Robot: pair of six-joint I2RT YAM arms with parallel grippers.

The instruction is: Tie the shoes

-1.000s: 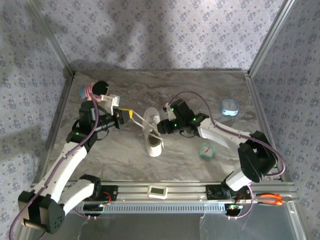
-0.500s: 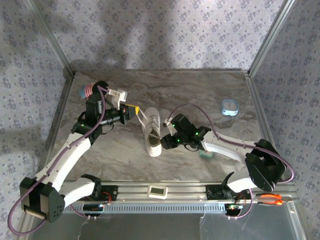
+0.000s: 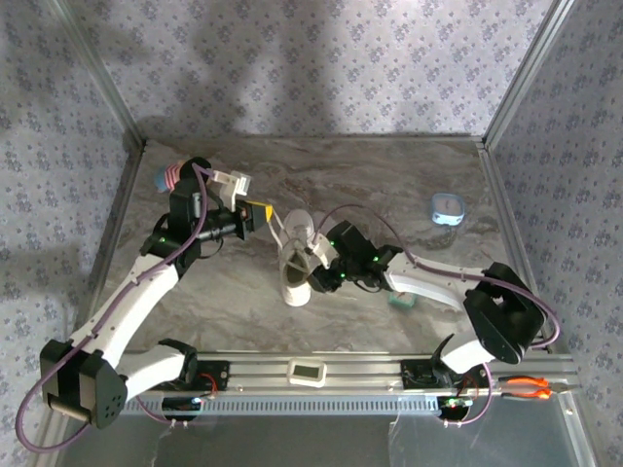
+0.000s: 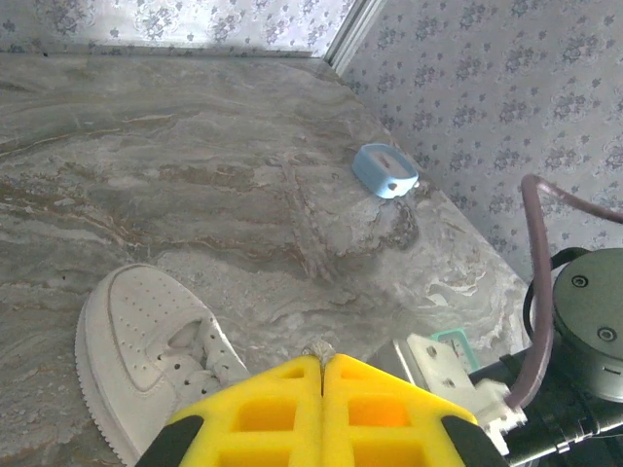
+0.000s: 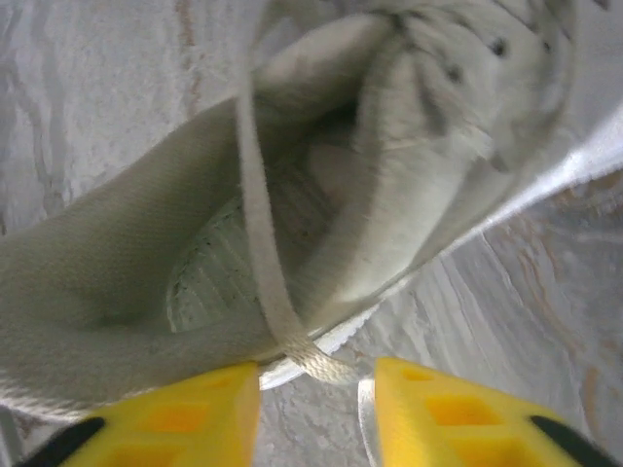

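Left pincer [image 3: 261, 215] clamped tight, yellow fingers [image 4: 263, 418] pressed together with no gap and the end of a thin white lace [image 3: 278, 232] nipped at the tips. The lace runs taut from there down to the sneaker [image 3: 295, 268]. The white sneaker sits on the marble table [image 3: 409, 175] between the two pincers. It is just past and below the left pincer's tips in the left wrist view, and right up against the right pincer [image 3: 314, 268]. Right pincer is narrow but not closed: the fingers [image 5: 458, 413] stand apart, and a flat lace strand [image 5: 259, 233] drops across the shoe's dark opening and ends in the gap. Strand looks unclamped, can't tell if it touches either pad. Blue round case [image 4: 384, 170] lies well ahead of the left pincer, far from the shoe. Small teal clock [image 3: 401, 299] is behind the right pincer, just beside that arm. Doll [image 3: 173, 175] is behind the left pincer, near its wrist.
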